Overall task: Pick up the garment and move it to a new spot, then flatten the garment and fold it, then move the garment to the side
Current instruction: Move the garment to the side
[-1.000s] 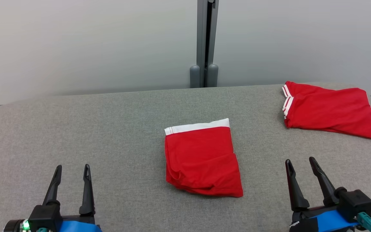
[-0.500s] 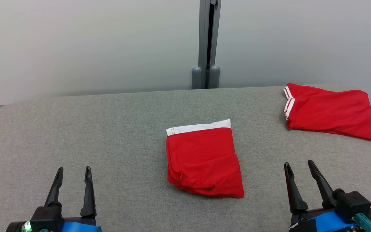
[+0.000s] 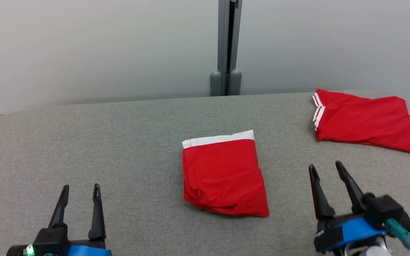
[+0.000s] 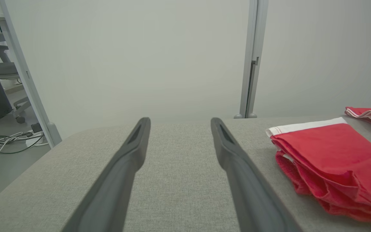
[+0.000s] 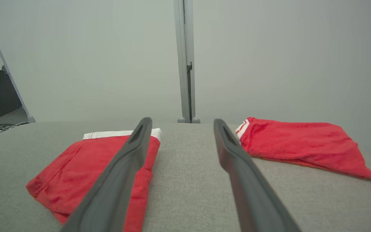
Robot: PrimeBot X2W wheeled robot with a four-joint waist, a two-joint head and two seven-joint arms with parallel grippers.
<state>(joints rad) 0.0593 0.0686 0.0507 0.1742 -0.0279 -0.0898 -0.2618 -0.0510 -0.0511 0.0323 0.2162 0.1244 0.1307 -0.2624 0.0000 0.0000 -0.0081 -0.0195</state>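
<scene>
In the middle of the grey fabric-covered table [image 3: 119, 142] lies the folded red cloth garment with a white waistband [image 3: 222, 177]. It makes a compact rectangle, with the white band along its far edge and a thicker, slightly rumpled fold along its near edge. It rests flat on the table and nothing touches it. At the far right corner of the table lies a second red cloth garment with white striped trim [image 3: 363, 121], also folded, well apart from the first one.

The left pincer [image 3: 80, 186] is at the lower left of the head view, over bare table and well apart from the folded garment. It is released: its two long dark fingers [image 4: 130, 154] stand spread, with nothing between them. In the left wrist view the garment lies to the right of these fingers.

The right pincer [image 3: 325, 164] is at the lower right, near the right side of the garment but not touching it. It is released too and grasps nothing. In the right wrist view, bare table shows between its fingers. The waistband garment lies partly behind the finger at that view's left, and the second garment lies beyond the other finger.

Behind the table stands a pale grey wall [image 3: 84, 53] with a vertical grey metal post [image 3: 229, 46].
</scene>
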